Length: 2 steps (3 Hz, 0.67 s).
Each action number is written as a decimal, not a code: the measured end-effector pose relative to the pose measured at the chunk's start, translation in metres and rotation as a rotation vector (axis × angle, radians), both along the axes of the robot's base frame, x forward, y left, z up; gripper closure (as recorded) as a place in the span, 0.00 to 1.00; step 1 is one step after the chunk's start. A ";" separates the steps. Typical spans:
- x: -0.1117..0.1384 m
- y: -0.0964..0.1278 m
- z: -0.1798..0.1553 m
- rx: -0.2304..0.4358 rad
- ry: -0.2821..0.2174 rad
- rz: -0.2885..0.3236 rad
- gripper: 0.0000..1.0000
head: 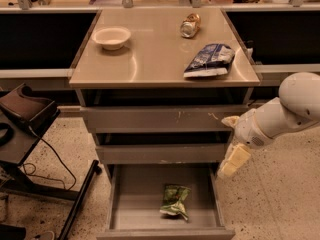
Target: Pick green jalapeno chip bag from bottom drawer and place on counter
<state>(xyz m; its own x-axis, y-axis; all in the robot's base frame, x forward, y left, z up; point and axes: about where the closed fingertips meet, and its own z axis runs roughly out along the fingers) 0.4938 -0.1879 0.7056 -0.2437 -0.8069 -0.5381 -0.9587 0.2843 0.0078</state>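
- The end effector [234,160] hangs beside the right wall of the open bottom drawer [135,194]; it is fully open.
- The green jalapeno chip bag [175,201] lies below it and to its left, on the drawer floor, long axis roughly front to back.
- The bag's print is hardly readable.

The single camera looked down from in front of and above the counter [155,59], close enough to frame it whole with the bottom drawer [140,196] beneath and the gripper [231,164] below its right front corner.
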 end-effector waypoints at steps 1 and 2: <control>0.009 -0.006 -0.036 -0.006 0.036 -0.027 0.00; 0.018 -0.018 -0.079 -0.044 0.118 -0.060 0.00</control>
